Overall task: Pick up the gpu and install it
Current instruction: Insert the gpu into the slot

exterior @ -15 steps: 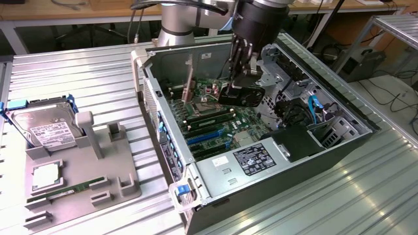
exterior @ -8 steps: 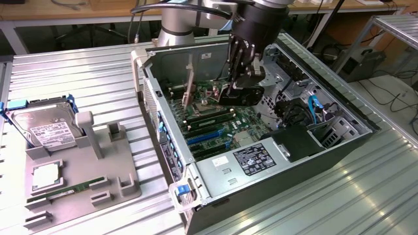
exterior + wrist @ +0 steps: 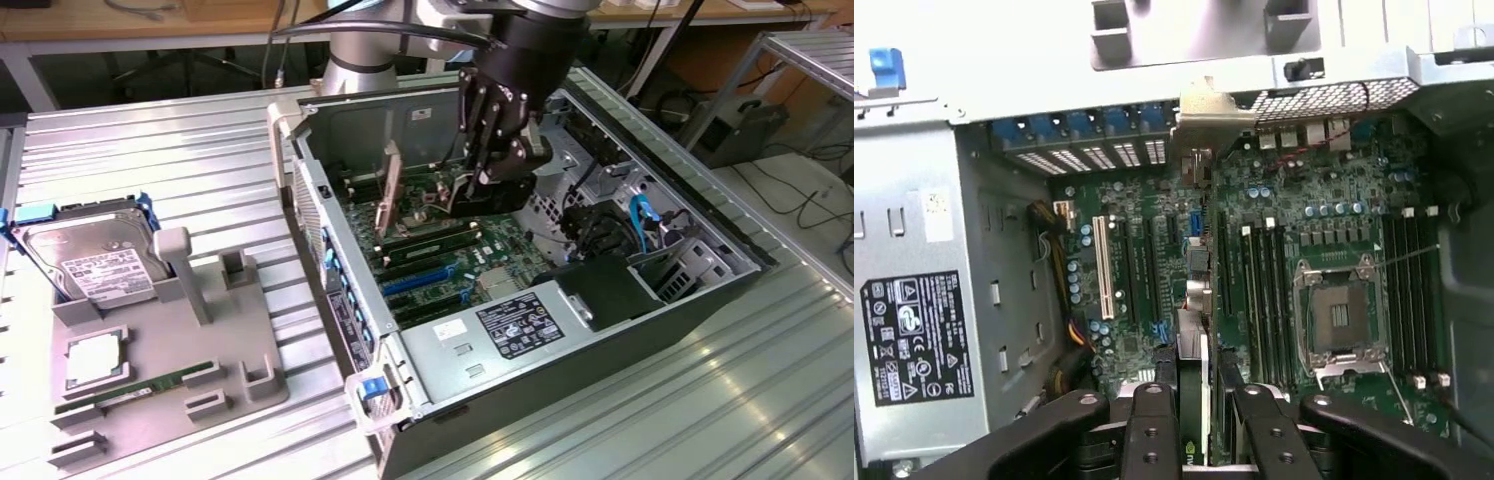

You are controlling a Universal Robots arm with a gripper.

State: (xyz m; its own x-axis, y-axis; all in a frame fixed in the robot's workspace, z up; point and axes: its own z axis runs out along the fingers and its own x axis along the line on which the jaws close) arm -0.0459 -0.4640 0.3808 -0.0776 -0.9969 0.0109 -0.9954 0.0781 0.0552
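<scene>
Bright, even light falls from overhead in the exterior view. The ribbed metal worktop (image 3: 694,400), well out from the jaws, throws back pale glare. The computer case (image 3: 587,340) is dimmer inside, shadowed below the jaws. In the wrist view the case wall (image 3: 1004,90) beyond the jaws is washed out white, while the gpu (image 3: 1194,385) between the jaws lies in shade.

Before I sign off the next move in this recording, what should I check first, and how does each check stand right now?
1. Hand closed on the gpu: ok.
2. gpu standing on edge over the motherboard: ok.
3. gpu bracket up at the rear wall, beside the blue-tabbed slot covers: ok.
4. Yellow and black cables lying away from the gpu: ok.
5. gpu pressed fully home: cannot tell.
</scene>
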